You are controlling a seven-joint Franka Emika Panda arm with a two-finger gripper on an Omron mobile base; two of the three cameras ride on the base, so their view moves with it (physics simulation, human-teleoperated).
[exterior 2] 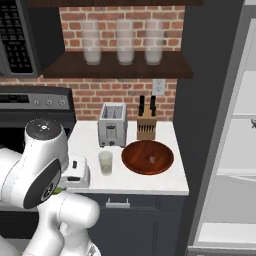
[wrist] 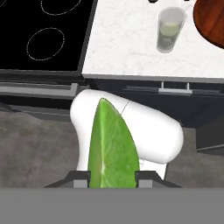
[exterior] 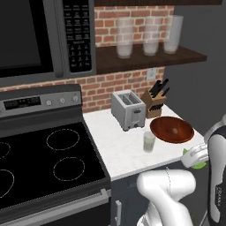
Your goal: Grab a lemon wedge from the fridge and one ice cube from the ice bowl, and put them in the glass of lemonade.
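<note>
Above kitchen floor, lemon wedge (wrist: 111, 146) between fingers (wrist: 82, 180).

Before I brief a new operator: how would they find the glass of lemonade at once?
Start at the white counter right of the black stove. In front of the toaster, left of the wooden bowl, stands the glass of lemonade. It is short, clear, with pale yellow-green liquid, unlike the tall frosted glasses on the shelf.
</note>
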